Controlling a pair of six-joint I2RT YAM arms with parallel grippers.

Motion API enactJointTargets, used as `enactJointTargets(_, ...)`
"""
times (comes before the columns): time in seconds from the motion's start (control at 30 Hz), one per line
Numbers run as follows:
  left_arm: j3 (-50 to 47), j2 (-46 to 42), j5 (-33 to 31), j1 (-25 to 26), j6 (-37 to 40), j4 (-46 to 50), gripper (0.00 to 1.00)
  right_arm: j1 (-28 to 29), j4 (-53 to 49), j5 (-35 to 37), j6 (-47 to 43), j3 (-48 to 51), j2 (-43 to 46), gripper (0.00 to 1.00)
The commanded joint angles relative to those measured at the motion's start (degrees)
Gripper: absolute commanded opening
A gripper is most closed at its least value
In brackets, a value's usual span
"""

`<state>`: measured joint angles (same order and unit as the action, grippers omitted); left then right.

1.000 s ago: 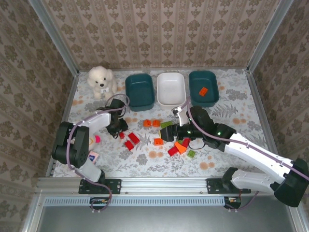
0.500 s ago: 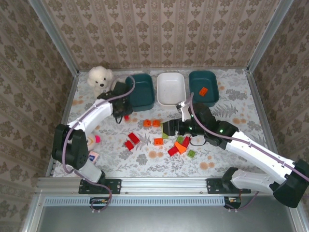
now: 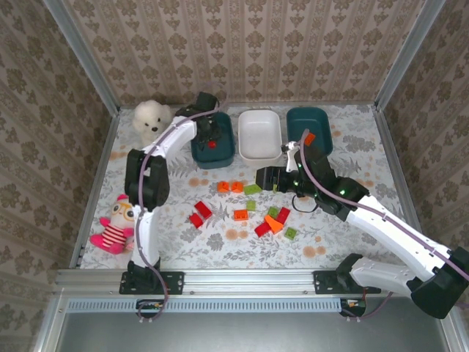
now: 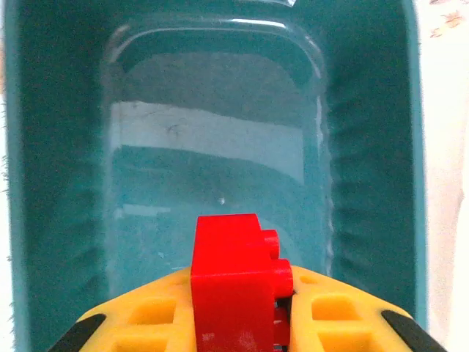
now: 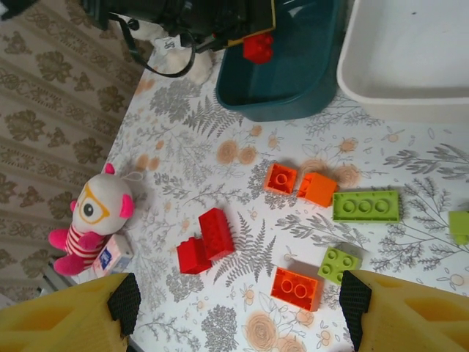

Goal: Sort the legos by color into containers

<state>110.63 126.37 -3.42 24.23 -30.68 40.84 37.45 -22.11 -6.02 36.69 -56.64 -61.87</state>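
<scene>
My left gripper (image 3: 211, 139) hangs over the left dark teal tub (image 3: 221, 156), shut on a red brick (image 4: 234, 279); the tub's floor (image 4: 212, 154) below it is bare. Near the table's middle my right gripper (image 3: 262, 178) stands wide open with nothing between its fingers, above the scattered bricks. Under it lie two red bricks (image 5: 218, 233), two orange ones (image 5: 280, 178), another orange brick (image 5: 296, 287), a flat green plate (image 5: 366, 206) and a small green brick (image 5: 338, 264). A mixed cluster (image 3: 274, 222) lies further right. One orange brick (image 3: 308, 138) sits in the right teal tub (image 3: 319, 121). The white tub (image 3: 259, 136) is empty.
A white plush dog (image 3: 152, 121) sits at the back left beside the left tub. A pink-and-red doll (image 3: 117, 224) lies at the front left with a small box (image 5: 111, 257) next to it. Patterned walls close in the table on three sides.
My left arm has swung from the table's left up to the left teal tub, carrying the red brick. The doll is now uncovered. My right gripper has shifted slightly back.
</scene>
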Motion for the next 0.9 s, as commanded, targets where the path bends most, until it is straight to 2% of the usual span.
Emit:
enactJointTargets(0.0,5.6,3.9,1.5,-1.2,1.2,2.7,0.19,-0.4,-3.5,3.5,1.9,-1.5,1.4,0.75)
enactJointTargets(0.1,7.7,6.8,2.0,-1.3,0.9,3.6,0.22,-0.6,-9.8,6.4,3.3,-2.2,1.4,0.75)
enactJointTargets(0.23,8.1,8.3,3.3,-1.5,0.5,4.6,0.3,-0.9,-16.8,9.5,6.4,-0.8,2.1,0.75)
enactJointTargets(0.57,8.4,6.3,4.7,-1.7,1.8,6.2,0.57,-1.7,-29.1,13.1,13.0,1.3,1.2,0.72)
enactJointTargets(0.73,8.0,-0.3,4.8,-1.0,0.9,5.9,0.62,-1.9,-39.0,10.3,15.2,1.4,-2.3,0.69)
enactJointTargets(0.87,-0.6,-10.9,5.3,1.3,0.4,1.7,0.65,-1.6,-38.9,4.0,15.9,6.4,-2.3,0.66)
